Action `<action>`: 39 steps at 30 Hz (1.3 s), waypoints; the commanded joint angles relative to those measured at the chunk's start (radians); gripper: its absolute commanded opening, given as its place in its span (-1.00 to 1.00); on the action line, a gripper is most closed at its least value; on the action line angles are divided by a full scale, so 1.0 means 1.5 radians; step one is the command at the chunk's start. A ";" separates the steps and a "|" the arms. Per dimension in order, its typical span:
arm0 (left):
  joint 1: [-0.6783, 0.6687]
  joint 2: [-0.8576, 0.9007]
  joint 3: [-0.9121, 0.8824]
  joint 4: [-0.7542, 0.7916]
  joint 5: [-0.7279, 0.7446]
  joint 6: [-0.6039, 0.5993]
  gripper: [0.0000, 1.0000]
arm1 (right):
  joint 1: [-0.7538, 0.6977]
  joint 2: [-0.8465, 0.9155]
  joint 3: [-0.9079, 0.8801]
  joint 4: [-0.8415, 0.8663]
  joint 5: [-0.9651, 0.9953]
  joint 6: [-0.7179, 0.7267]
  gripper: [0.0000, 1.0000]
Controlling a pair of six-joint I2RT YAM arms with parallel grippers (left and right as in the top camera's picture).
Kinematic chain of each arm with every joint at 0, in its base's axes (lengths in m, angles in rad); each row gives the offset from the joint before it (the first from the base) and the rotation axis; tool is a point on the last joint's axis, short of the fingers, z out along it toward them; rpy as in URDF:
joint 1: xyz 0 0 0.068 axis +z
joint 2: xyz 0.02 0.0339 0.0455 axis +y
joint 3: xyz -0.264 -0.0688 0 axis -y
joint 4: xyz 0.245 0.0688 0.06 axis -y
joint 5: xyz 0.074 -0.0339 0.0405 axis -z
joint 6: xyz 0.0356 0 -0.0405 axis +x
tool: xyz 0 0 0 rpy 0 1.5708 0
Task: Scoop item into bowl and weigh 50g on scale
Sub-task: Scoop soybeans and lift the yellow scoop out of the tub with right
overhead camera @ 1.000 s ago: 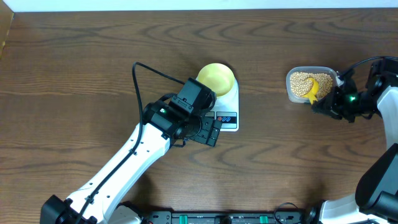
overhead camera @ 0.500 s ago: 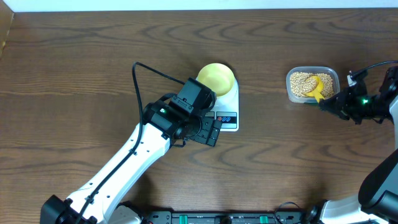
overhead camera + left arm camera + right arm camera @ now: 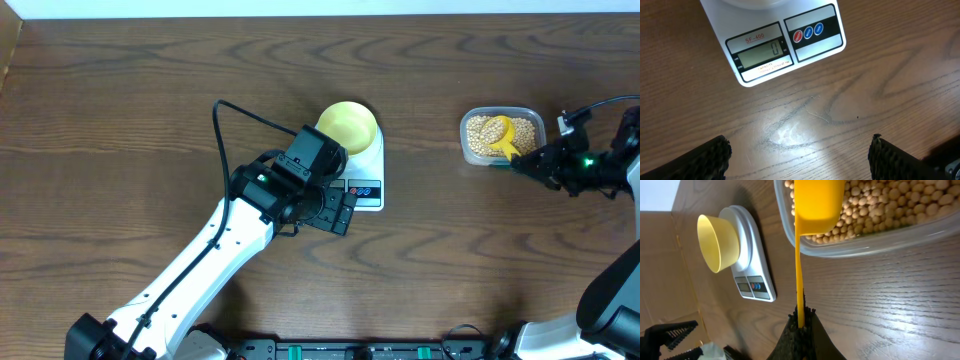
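Many small round tan beans (image 3: 890, 210) found in clear rectangular plastic tub (image 3: 464, 140) toward bench's (image 3: 120, 120) right, yellow handled scoop (image 3: 817, 202) over them, right gripper (image 3: 801, 322) clamped on its handle. Found pale-yellow round bowl (image 3: 347, 125) atop white rectangular digital scale (image 3: 365, 190) mid-bench, well apart from tub, bare wood between. Found left gripper (image 3: 800, 155) spread wide beside scale's front.

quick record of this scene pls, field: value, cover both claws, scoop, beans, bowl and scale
left claw: open, empty, over bare table in front of the scale
right claw: shut on the scoop handle
scoop: head over the tub, just above the beans
bowl: on the scale, looks empty
scale display: reads 0
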 commanded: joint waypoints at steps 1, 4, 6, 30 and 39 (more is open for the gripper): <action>-0.001 -0.010 0.001 0.000 -0.009 0.014 0.81 | -0.017 0.005 -0.004 0.001 -0.028 -0.023 -0.98; -0.001 -0.010 0.001 0.000 -0.009 0.014 0.81 | -0.031 0.005 -0.004 0.001 -0.051 -0.029 -0.98; -0.001 -0.010 0.001 0.000 -0.009 0.014 0.81 | -0.039 0.005 -0.004 -0.001 -0.078 -0.040 -0.98; -0.001 -0.010 0.001 0.000 -0.009 0.014 0.81 | -0.018 0.004 -0.004 -0.009 -0.222 -0.074 -0.98; -0.001 -0.010 0.001 0.000 -0.009 0.014 0.81 | 0.036 0.004 -0.003 -0.001 -0.272 -0.073 -0.98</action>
